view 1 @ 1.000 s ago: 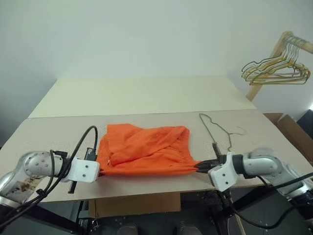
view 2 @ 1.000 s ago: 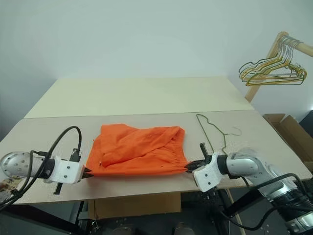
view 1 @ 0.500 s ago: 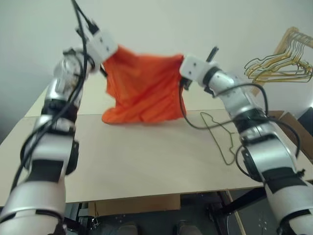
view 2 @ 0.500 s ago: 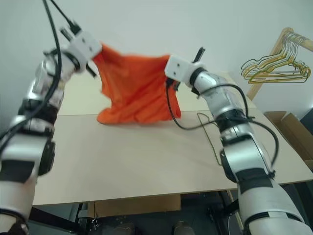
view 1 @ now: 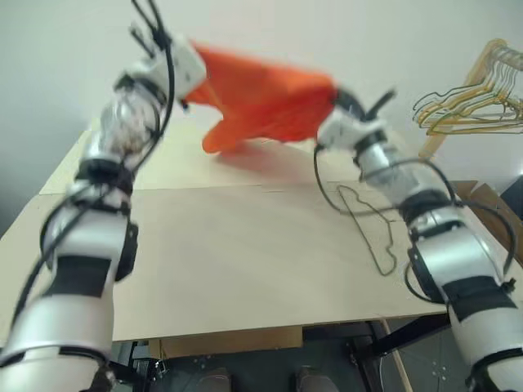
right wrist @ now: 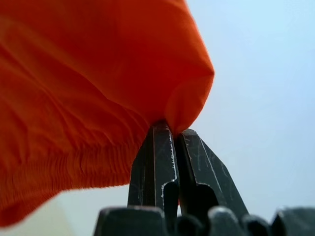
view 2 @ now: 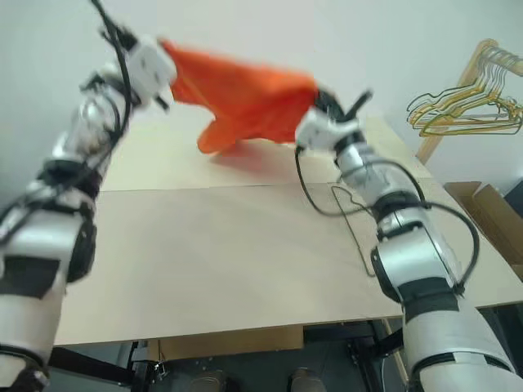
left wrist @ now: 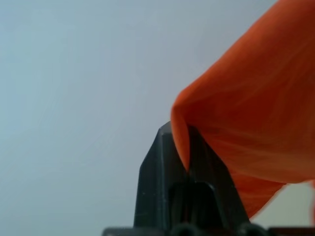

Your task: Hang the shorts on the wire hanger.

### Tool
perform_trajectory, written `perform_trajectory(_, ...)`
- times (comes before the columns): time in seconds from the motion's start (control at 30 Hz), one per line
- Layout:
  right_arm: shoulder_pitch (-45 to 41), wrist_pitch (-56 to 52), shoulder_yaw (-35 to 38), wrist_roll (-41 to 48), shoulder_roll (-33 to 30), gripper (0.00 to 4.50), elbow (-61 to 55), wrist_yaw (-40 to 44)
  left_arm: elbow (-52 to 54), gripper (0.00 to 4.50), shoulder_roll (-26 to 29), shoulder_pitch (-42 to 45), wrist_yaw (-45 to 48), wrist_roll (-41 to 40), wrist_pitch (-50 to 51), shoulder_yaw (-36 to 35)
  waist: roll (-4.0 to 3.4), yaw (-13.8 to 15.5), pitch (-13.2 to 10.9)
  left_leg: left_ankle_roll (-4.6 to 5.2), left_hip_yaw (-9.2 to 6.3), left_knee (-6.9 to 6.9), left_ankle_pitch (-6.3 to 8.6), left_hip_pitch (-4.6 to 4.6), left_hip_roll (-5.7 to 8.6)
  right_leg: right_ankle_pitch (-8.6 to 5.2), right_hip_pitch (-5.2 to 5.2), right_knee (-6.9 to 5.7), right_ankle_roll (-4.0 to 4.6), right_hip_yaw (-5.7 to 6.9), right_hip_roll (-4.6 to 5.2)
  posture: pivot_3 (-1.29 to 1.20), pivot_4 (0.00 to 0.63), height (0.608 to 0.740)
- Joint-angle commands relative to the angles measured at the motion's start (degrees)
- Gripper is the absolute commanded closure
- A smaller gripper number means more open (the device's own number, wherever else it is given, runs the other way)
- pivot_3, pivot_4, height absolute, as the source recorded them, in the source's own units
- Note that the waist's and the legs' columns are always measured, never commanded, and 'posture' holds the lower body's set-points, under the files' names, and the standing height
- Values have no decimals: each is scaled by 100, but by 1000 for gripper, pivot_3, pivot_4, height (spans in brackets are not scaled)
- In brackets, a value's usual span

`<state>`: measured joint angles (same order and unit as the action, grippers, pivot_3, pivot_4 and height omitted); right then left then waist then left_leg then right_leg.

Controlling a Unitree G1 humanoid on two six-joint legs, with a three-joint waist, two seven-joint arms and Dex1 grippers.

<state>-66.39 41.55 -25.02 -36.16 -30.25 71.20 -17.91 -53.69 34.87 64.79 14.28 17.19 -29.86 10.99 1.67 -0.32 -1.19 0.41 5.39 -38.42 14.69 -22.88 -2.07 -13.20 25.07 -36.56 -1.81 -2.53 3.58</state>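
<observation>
I have the shorts [view 1: 261,98] up in the air above the far part of the counter [view 1: 237,269], stretched between both arms. My left gripper [left wrist: 188,147] has its fingers clenched on one corner of the orange cloth, and my right gripper [right wrist: 173,135] is pinched onto the gathered waistband edge. The wire hanger [view 1: 372,233] lies flat on the counter beside my right arm, well below the shorts.

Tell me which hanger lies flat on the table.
The single thin wire hanger, lying by the right arm; the yellow-gold bunch hangs from a wooden rack instead.
</observation>
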Motion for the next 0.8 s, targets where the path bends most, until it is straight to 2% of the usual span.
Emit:
perform_trajectory(0.03, 284, 812, -218, -192, -352, 4500, -312, 351, 2341, 4479, 350, -1437, 1242, -981, 625, -312, -5, -88, -3, -1, -5, -15, -1, -6, -4, -2, 7, -14, 0, -2, -1, 94, 0, 740)
perform_trajectory(0.13, 734, 1463, -515, -442, -581, 4500, -536, 630, 4556, 4479, 917, -3159, 2156, -1739, 1729, -635, -6, -278, -4, -5, -27, -50, -3, -40, -18, -1, 35, -35, 0, -3, -9, 98, 0, 740)
perform_trajectory(0.2, 1024, 1879, -671, -517, -706, 4500, -663, 939, 5777, 4479, 1402, -4203, 2741, -2237, 2501, -878, -5, -362, -3, 2, -50, -46, 1, -20, -26, -1, 25, -41, 1, -26, -15, 102, 0, 740)
perform_trajectory(0.3, 1230, 2121, -801, -627, -844, 4500, -793, 1241, 6837, 4479, 2140, -5303, 3500, -2618, 3011, -1151, -5, -356, -3, 73, -54, -43, 43, 29, -29, -3, -22, -41, 2, -25, -16, 108, 0, 740)
perform_trajectory(0.47, 1513, 2464, -917, -498, -1067, 4500, -936, 2315, 8119, 4479, 3152, -7021, 4818, -3218, 3327, -1846, -8, -309, -8, 89, -44, -46, 52, 156, -18, -10, -131, -28, 8, -36, -7, 105, 0, 740)
perform_trajectory(0.57, 1718, 2646, -953, -338, -1246, 4500, -1107, 2966, 8686, 4479, 3247, -7501, 4940, -3381, 3674, -2058, -5, -200, -12, 89, -40, -41, 53, 257, -24, -39, -231, -21, 39, -33, -8, 100, 0, 740)
perform_trajectory(0.63, 1901, 2755, -916, -42, -1345, 4500, -1226, 3459, 8984, 4479, 3238, -7677, 4969, -3406, 3878, -2062, -5, -133, -12, 89, -43, -38, 53, 292, -32, -65, -270, -19, 51, -21, -9, 95, 0, 740)
perform_trajectory(0.8, 2554, 2693, -819, 1018, -1702, 4500, -2060, 4642, 9156, 4479, 3257, -7927, 5041, -3011, 3883, -1913, -5, -62, -12, 93, -39, -31, 57, 304, -45, -72, -278, -24, 63, -21, -13, 79, 0, 740)
